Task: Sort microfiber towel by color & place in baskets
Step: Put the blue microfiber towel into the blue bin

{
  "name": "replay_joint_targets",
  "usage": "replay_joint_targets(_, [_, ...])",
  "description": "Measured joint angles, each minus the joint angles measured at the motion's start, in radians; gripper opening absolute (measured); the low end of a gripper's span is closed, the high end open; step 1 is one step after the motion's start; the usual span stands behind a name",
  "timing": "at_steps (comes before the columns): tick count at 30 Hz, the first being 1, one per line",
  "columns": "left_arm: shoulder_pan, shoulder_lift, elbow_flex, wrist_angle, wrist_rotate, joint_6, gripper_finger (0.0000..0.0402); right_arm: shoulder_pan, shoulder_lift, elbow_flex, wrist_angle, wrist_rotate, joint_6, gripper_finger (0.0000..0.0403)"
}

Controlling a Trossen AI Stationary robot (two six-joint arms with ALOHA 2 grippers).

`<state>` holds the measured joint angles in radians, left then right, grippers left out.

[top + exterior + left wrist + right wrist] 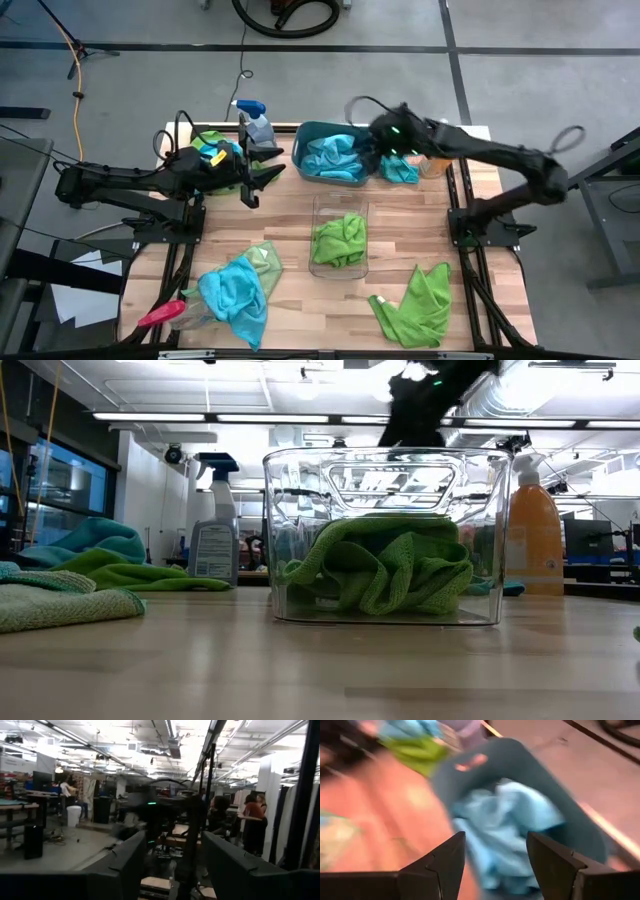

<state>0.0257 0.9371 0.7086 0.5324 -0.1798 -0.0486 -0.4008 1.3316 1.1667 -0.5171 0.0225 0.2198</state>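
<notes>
Green towel (385, 572) fills the clear bin (290, 540), blue ones lie in the teal tub (308, 135), over which the right gripper (495, 852) hangs open and empty, likely just unloaded, while the left gripper (255, 175) waits open beside loose towels (235, 290).

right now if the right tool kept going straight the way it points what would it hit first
Most likely the blue towel lying in the teal tub: the right tool, fingers open, points straight into it, though depth is blurred.
</notes>
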Motion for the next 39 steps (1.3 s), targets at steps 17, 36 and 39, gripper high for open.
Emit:
replay_joint_targets(17, [0.000,0.000,0.000,-0.059,-0.010,-0.079,0.0177,0.309,-0.303,-0.442,0.851,-0.098,0.051,0.0206])
replay_joint_targets(36, [0.151,-0.064,0.253,-1.563,-0.356,-0.674,0.0177,0.310,-0.303,-0.442,0.822,-0.074,0.094,0.0206])
replay_joint_targets(39, [0.222,-0.050,0.254,-1.725,-0.333,-0.681,0.0177,0.310,-0.303,-0.442,0.806,-0.045,0.094,0.0206])
